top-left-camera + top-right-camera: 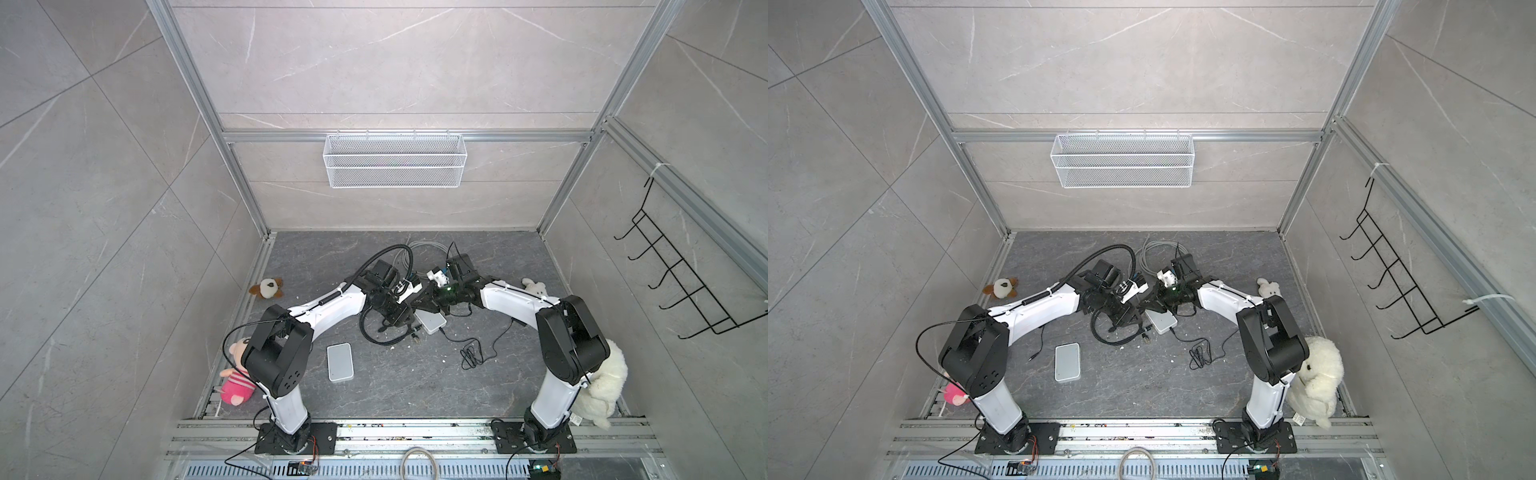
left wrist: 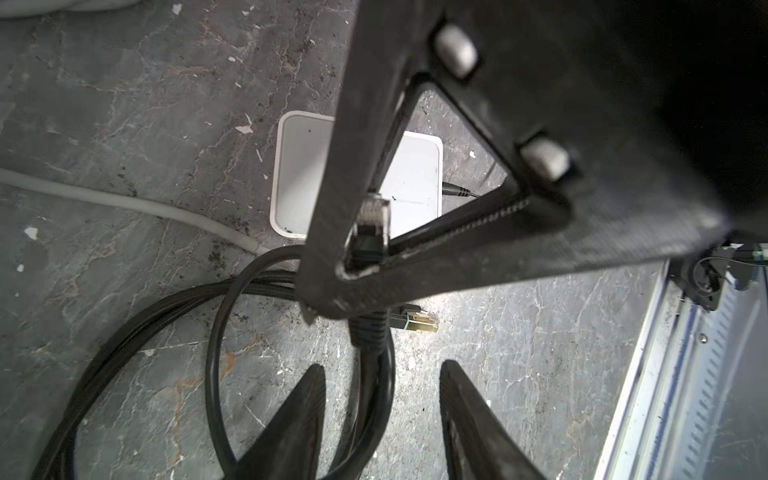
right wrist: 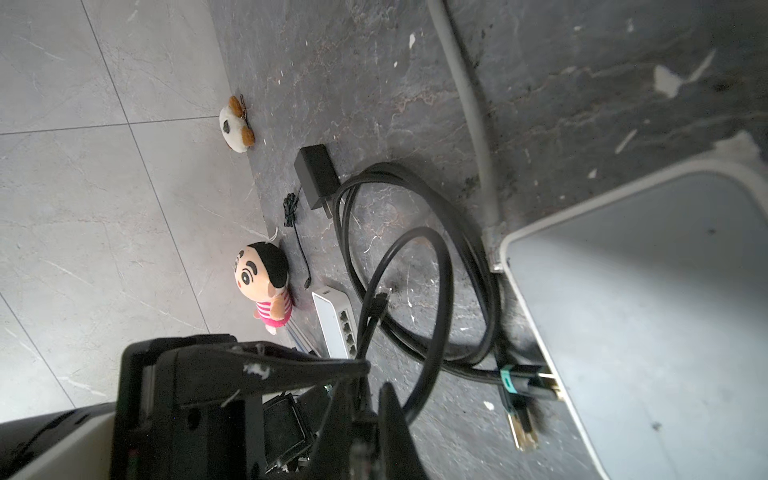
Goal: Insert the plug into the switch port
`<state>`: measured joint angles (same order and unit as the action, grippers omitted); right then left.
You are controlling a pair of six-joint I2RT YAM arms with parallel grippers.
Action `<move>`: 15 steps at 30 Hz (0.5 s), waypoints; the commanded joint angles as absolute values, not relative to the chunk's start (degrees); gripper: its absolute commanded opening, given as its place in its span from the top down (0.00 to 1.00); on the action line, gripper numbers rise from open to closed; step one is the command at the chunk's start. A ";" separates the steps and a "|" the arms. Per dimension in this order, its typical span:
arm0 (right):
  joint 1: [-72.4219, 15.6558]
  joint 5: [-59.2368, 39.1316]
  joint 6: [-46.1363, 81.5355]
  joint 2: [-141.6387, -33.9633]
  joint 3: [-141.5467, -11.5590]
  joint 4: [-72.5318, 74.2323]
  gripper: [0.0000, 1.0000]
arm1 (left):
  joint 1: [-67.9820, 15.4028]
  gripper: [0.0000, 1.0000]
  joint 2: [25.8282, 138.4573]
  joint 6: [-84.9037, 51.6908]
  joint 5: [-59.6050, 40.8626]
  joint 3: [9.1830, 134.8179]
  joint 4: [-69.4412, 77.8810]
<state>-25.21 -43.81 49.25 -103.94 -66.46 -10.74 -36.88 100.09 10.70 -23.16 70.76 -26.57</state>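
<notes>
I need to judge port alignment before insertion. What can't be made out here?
- Near white switch's ports: left wrist view, the right gripper covers that edge; right wrist view shows the box from above, cropped by the frame.
- Held plug: in both top views, hidden under the right gripper.

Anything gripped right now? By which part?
Right gripper pinches the plug by its black boot, clear tip protruding. Left gripper is open, straddling the black cable, holding nothing.
</notes>
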 commanded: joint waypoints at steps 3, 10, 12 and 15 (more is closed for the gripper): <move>-25.28 -42.98 50.94 -102.31 -68.31 -12.75 0.93 | -38.32 0.54 100.28 12.88 -18.35 71.49 -25.48; -25.23 -43.72 52.07 -102.30 -68.55 -12.83 0.93 | -39.55 0.72 101.26 14.68 -11.93 71.55 -25.37; -25.23 -44.18 52.14 -102.11 -68.62 -12.77 0.91 | -39.58 0.86 101.05 15.21 -11.60 71.52 -24.92; -24.93 -44.83 50.93 -101.45 -69.23 -14.17 0.84 | -39.40 0.93 100.67 16.63 -12.73 72.97 -26.01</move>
